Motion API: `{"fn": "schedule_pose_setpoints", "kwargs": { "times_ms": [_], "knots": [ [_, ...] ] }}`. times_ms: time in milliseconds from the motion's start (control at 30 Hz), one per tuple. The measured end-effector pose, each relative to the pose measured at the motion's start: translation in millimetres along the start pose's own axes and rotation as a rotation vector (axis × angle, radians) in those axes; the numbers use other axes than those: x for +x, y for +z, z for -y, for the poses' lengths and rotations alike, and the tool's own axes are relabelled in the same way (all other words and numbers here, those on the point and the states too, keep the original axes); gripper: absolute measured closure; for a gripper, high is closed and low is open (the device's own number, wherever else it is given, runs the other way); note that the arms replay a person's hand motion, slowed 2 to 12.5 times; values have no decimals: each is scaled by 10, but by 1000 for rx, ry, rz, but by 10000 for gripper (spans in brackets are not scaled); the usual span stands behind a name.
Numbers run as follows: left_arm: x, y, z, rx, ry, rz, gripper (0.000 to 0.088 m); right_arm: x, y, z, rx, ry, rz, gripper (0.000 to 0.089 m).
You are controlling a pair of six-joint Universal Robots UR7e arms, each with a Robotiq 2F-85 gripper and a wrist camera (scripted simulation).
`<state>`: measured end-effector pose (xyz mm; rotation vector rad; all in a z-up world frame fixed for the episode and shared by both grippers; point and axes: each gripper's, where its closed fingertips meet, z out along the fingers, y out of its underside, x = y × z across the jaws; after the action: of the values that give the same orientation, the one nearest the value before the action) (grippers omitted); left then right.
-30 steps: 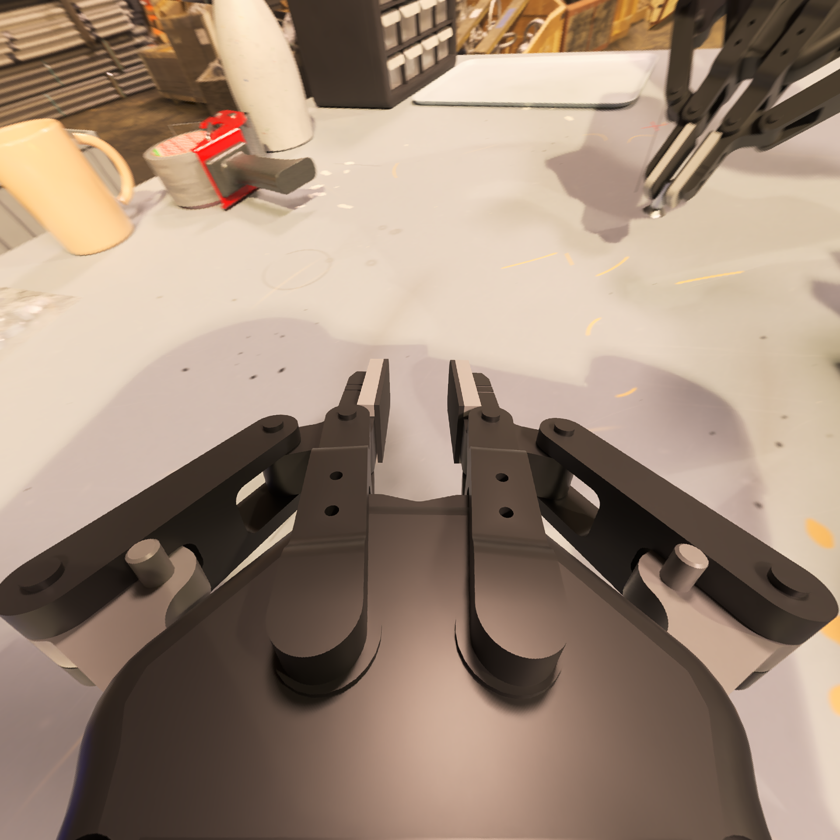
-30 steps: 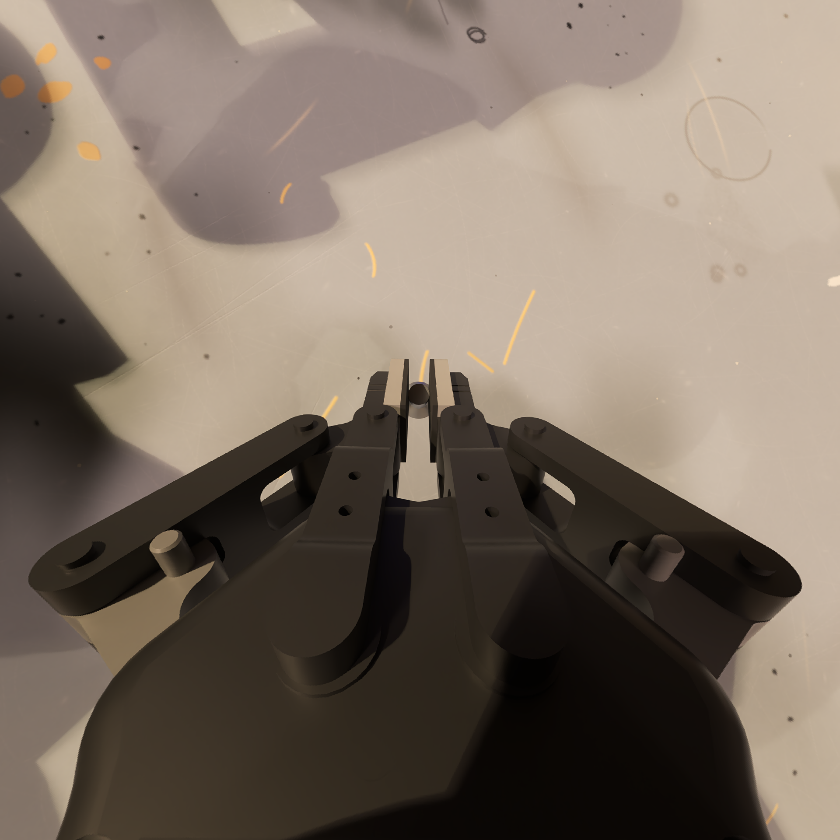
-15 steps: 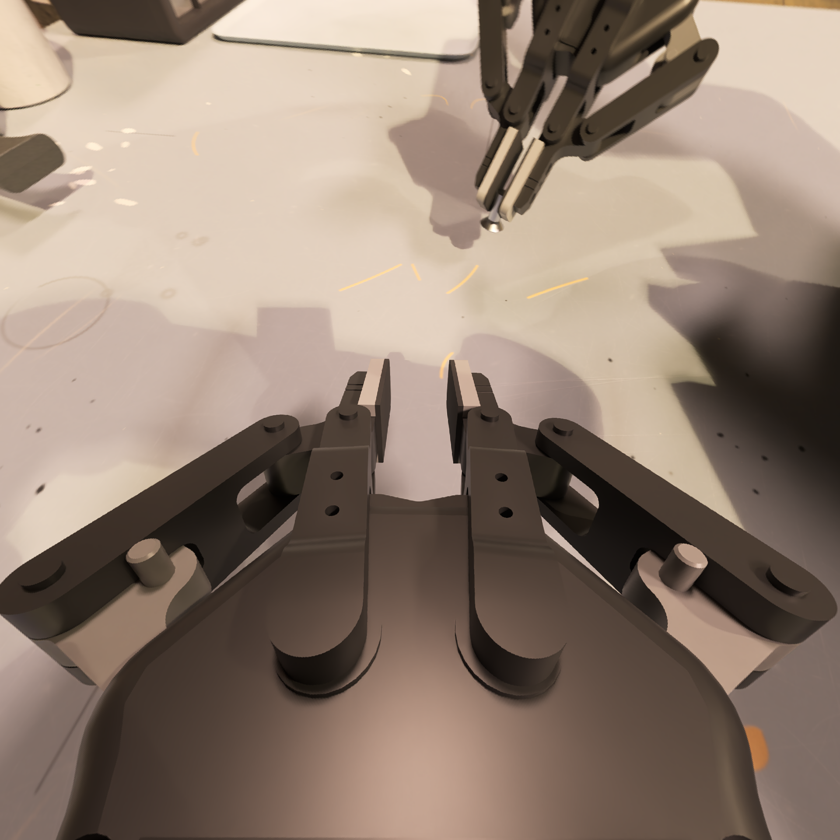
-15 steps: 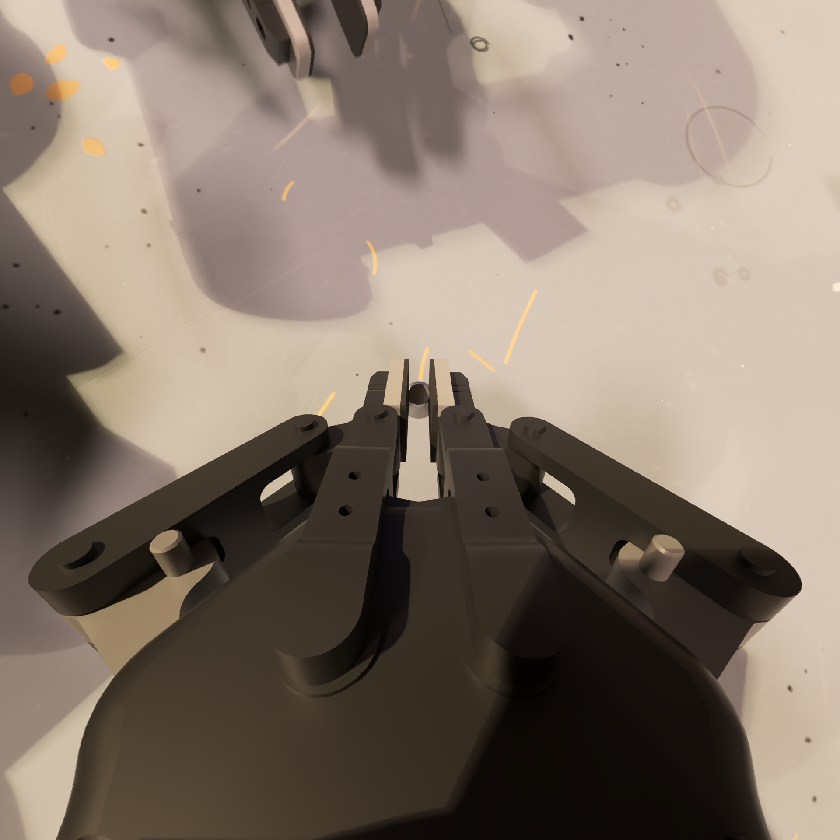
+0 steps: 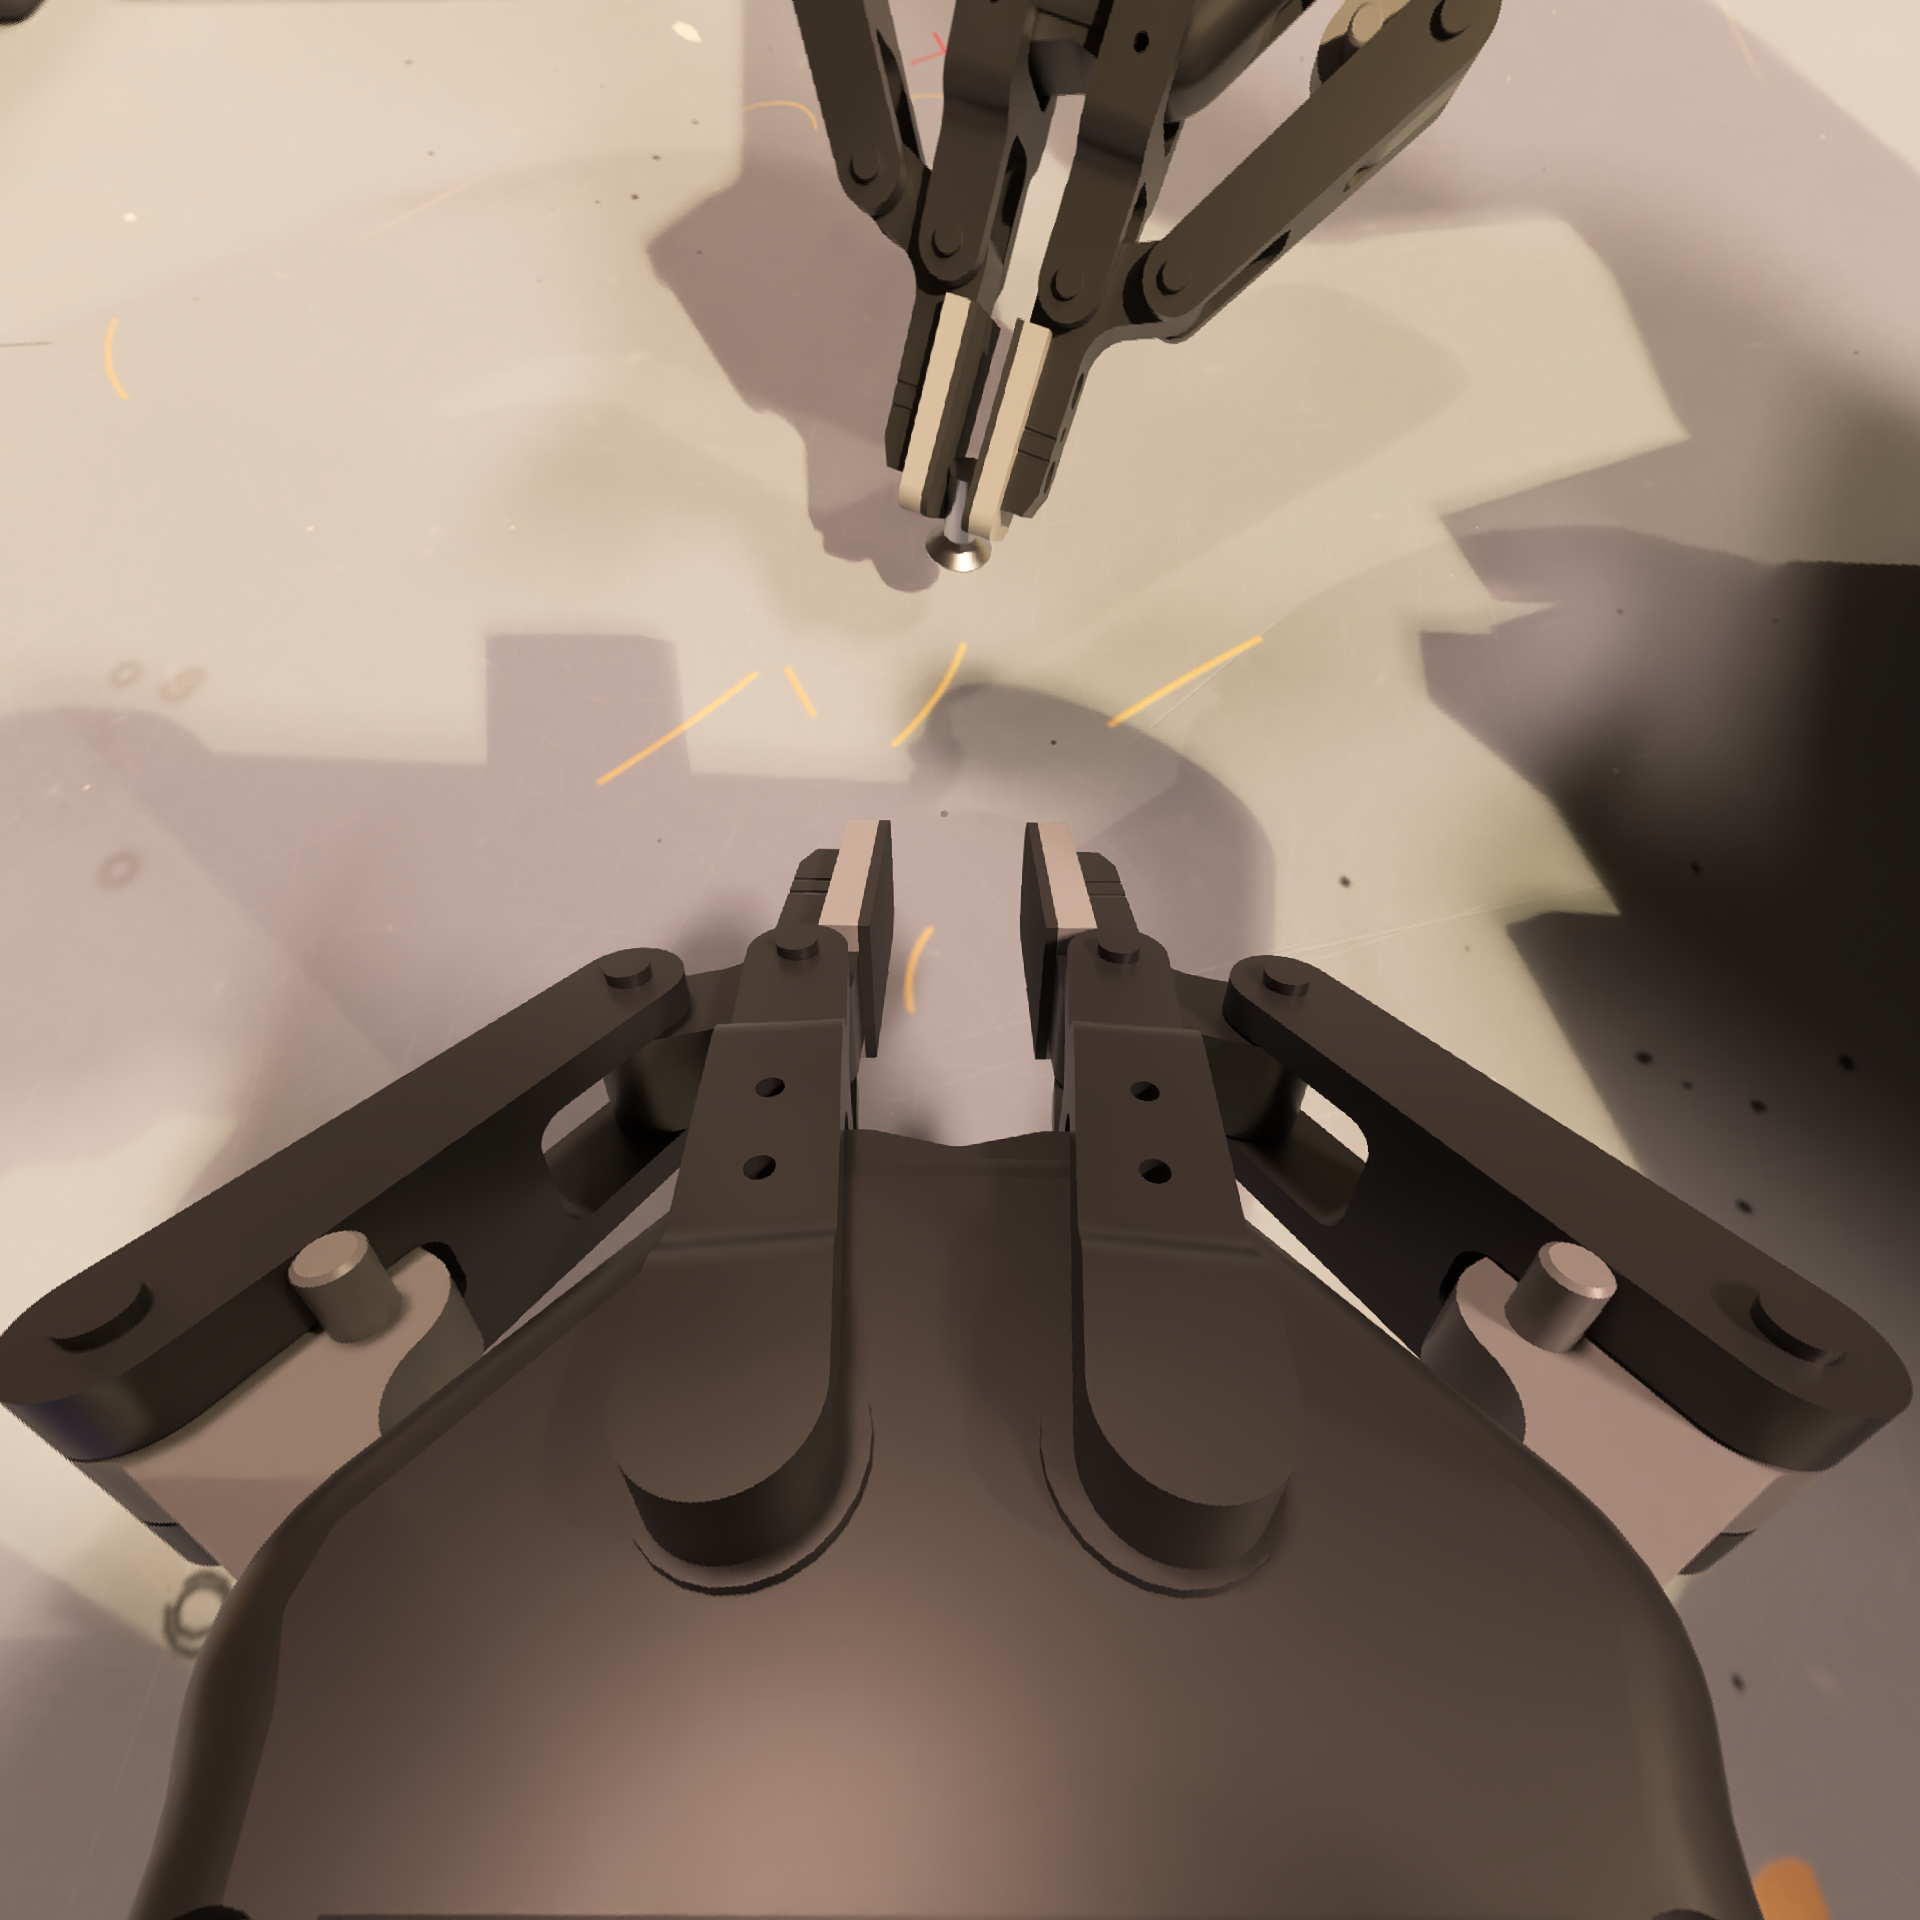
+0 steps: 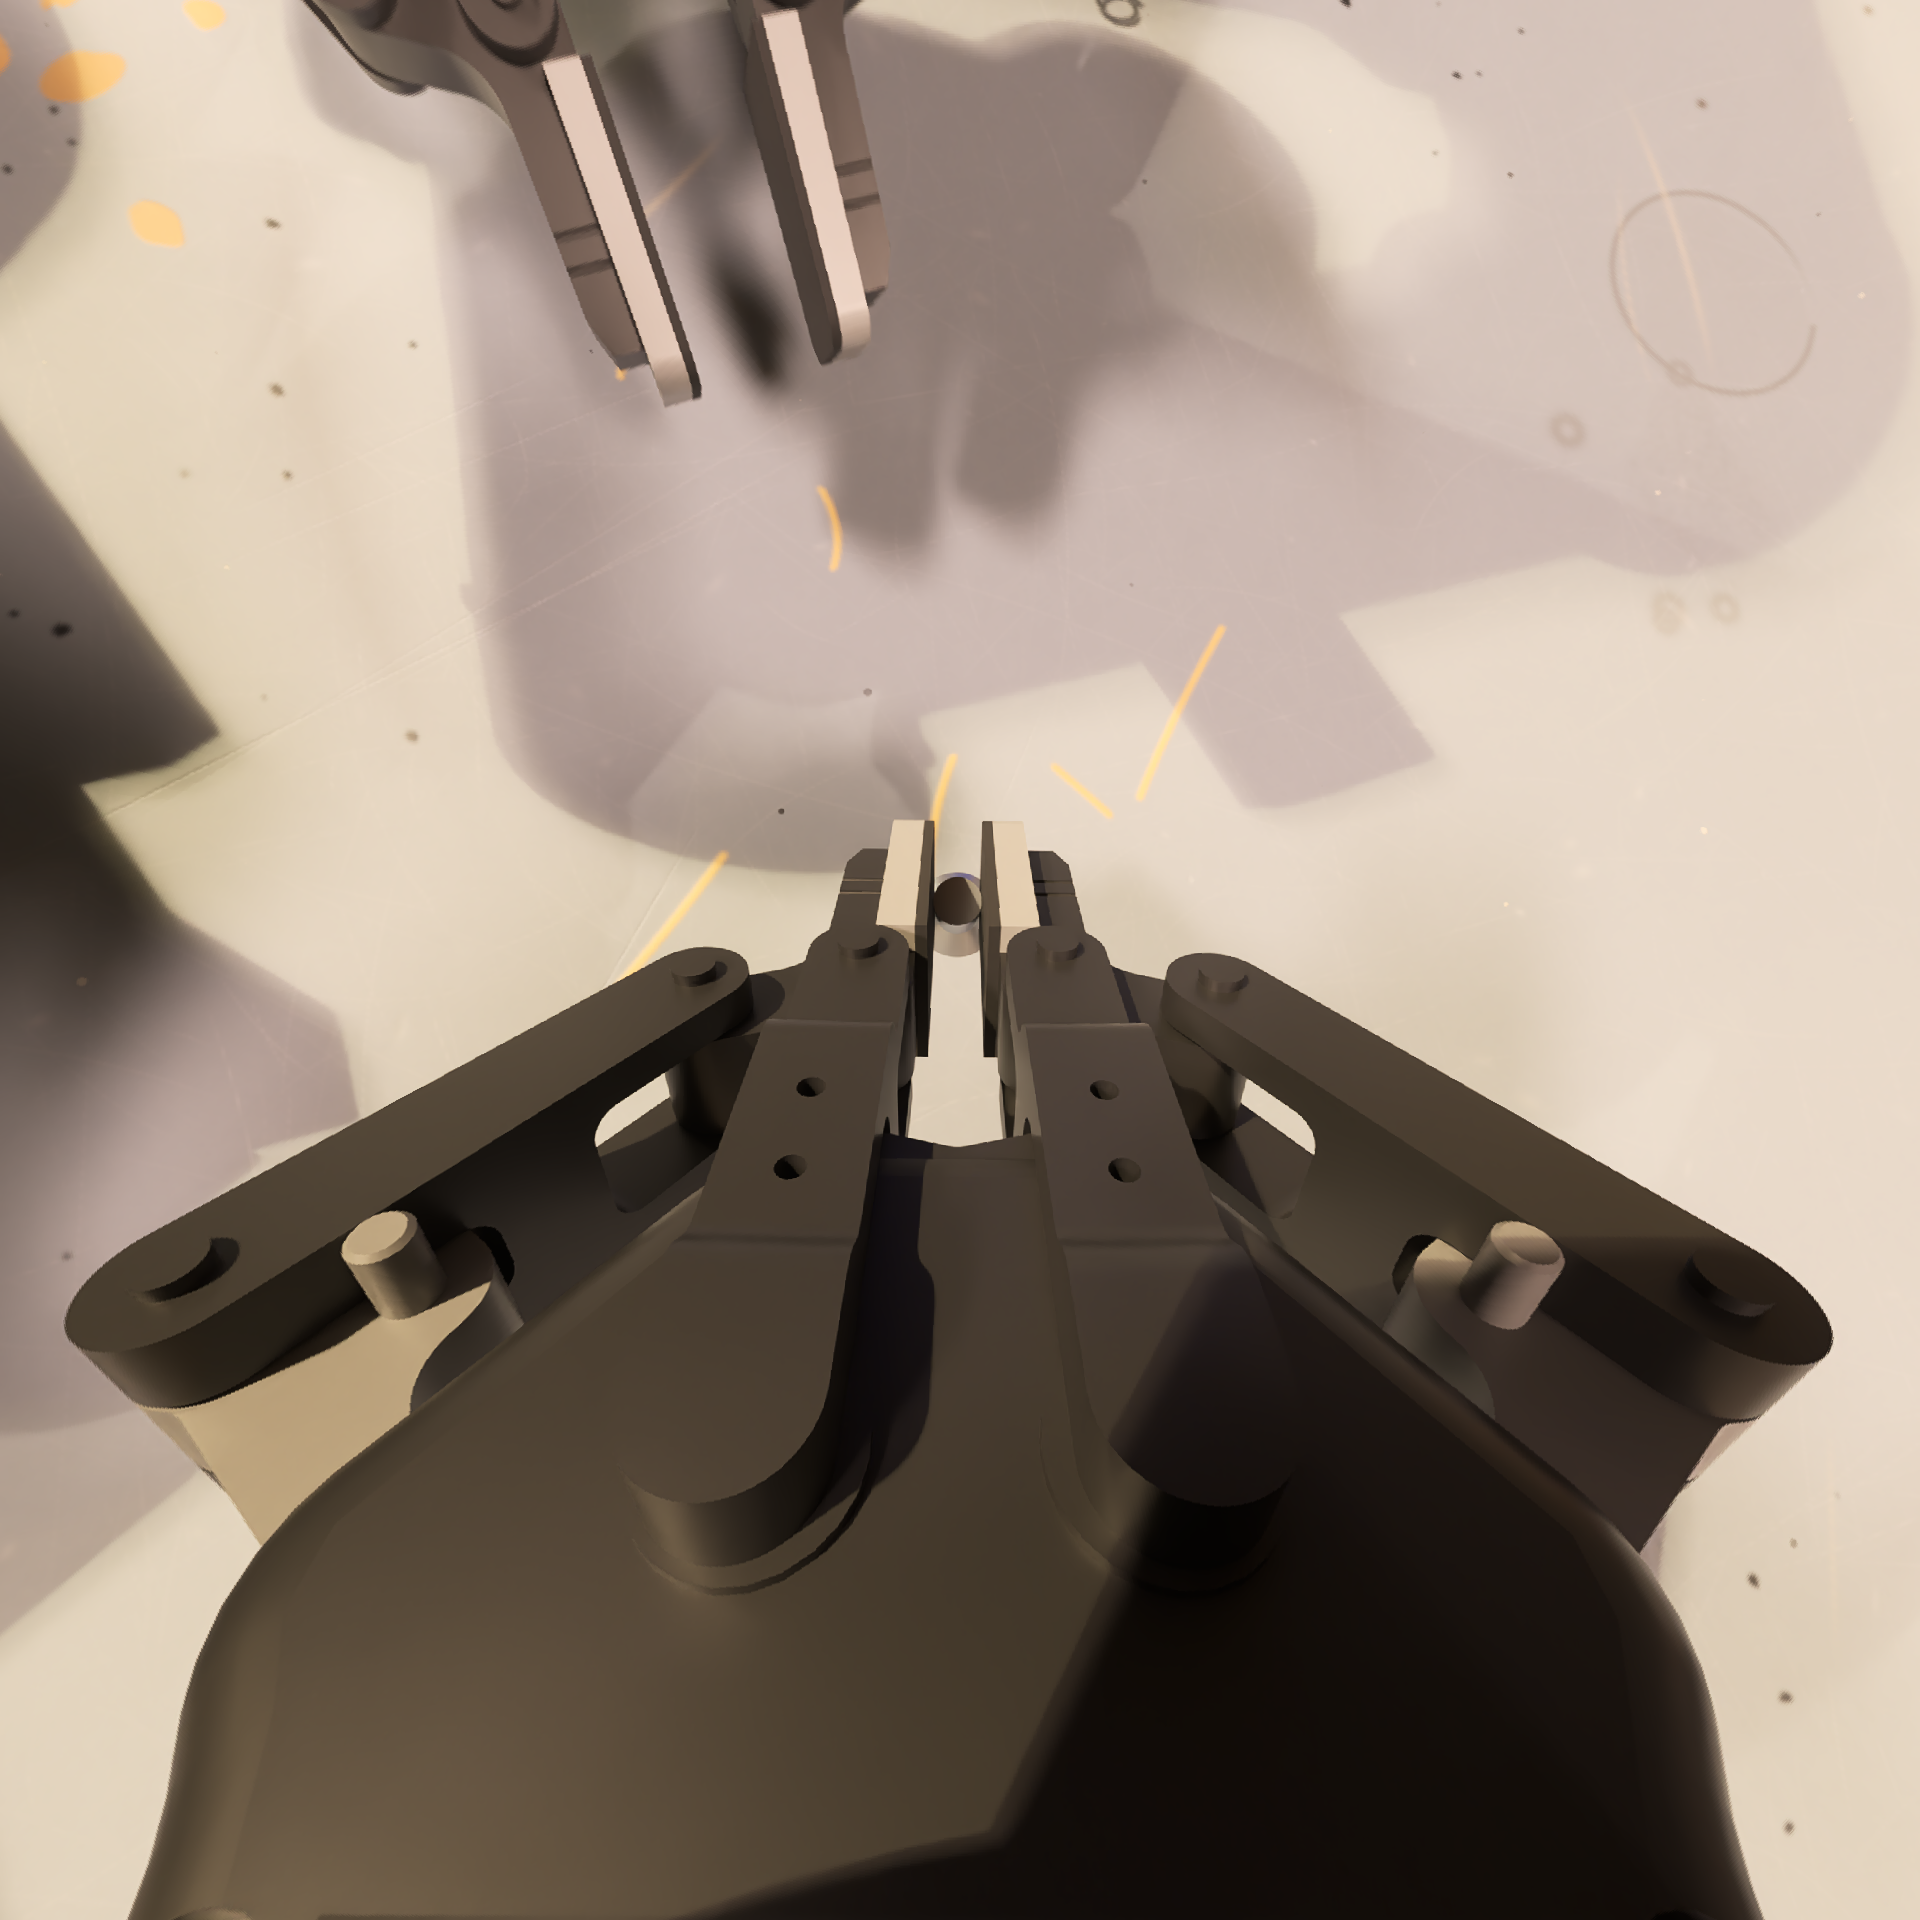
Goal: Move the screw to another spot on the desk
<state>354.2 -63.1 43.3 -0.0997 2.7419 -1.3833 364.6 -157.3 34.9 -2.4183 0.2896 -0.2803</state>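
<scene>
The right hand point(image 6: 956, 883) pinches the screw point(image 5: 958, 549) by its shank, head hanging just below its fingertips above the worktop point(image 5: 364, 499). Small, rigid, slick metal: likely slips easily. The left hand point(image 5: 956, 878) is empty, half-open.

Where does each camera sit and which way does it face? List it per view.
Left wrist view: sits on the left gripper, open, looking down at the desk.
Right wrist view: sits on the right gripper, shut on the screw, facing the desk.
Shared: both grippers, the screw, the orange scratches.
</scene>
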Motion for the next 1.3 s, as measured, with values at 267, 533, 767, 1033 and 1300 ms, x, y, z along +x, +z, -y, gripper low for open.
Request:
{"fn": "schedule_pose_setpoints", "kwargs": {
  "times_ms": [267,533,767,1033,1300],
  "knots": [
    [-49,194,3,-79,32,-3,656,-2,20,-18,-7,-13,28,814],
    [-99,321,9,-119,52,3,658,12,45,-38,-19,-21,38,814],
    [-97,391,30,-115,17,-36,659,13,66,-29,-20,-22,58,814],
    [-122,430,48,-102,-34,-71,660,22,90,-27,-36,-37,75,814],
    [-139,441,81,-75,-68,-91,661,4,120,-8,-46,-50,100,814]
  ]
}}
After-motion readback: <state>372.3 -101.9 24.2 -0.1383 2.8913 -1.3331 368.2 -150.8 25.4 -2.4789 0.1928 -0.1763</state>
